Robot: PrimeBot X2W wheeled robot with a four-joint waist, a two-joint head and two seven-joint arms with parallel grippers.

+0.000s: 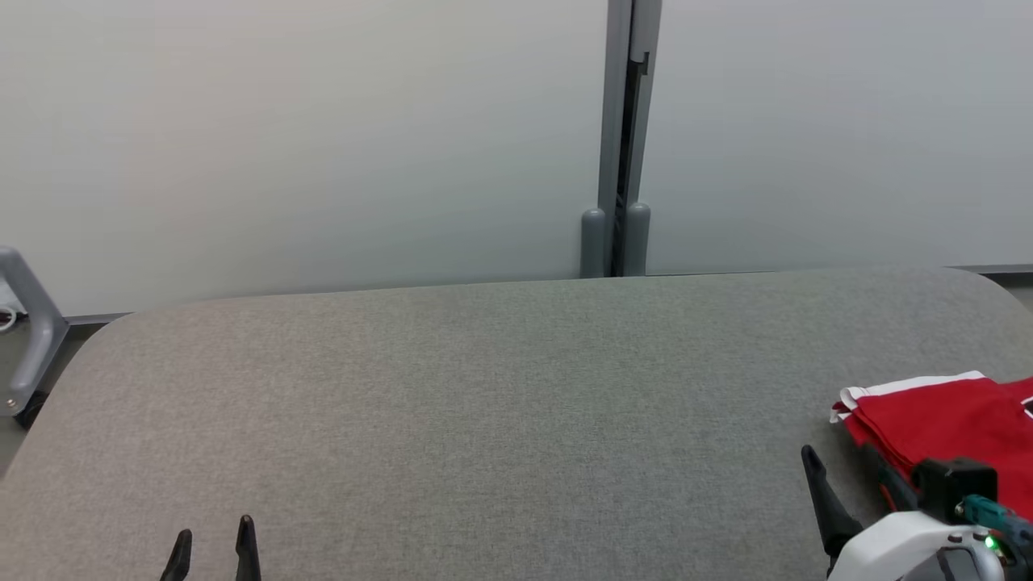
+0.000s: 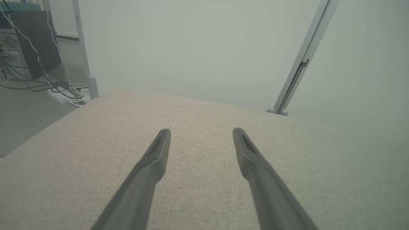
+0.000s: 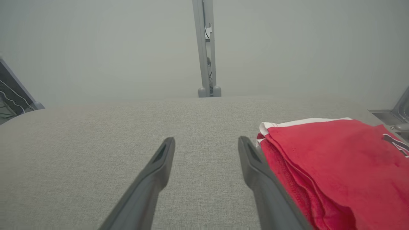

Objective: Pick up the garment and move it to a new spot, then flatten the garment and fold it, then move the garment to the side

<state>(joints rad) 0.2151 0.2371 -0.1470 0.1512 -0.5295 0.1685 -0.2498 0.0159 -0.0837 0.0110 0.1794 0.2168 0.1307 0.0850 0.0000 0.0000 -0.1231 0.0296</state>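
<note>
Garment (image 1: pixel 944 420) out of both pincers: the right gripper (image 3: pixel 206 142) stands with its two dark fingers spread wide and nothing between them, low over the table (image 1: pixel 484 387) at the lower right of the head view. In the right wrist view its right-hand finger runs along the left edge of the red cloth, just beside it; whether it touches cannot be told. The left gripper (image 2: pixel 201 132) is likewise spread and empty. Its tips show at the lower left of the head view, well apart from the cloth, with the grey table top beneath them in the left wrist view.

The garment itself, red with a white trim and a dark mark toward its right, lies in stacked layers with a neat left edge. It sits at the lower right of the head view, at the right side of the table, and runs past the frame's right edge. Behind the table, across the upper half of the frame, stands a pale wall (image 1: pixel 323 145) with a grey post (image 1: pixel 621 161) right of centre. Cables (image 2: pixel 64 89) lie on the floor at the upper left of the left wrist view.

By the look of it, the task is at or close to its end. The layers suggest that flattening and folding are done, and the spot at the table's side suggests the last move is made too. What may remain is for the right arm to draw clear. How square the fold is at its hidden right part cannot be judged.
</note>
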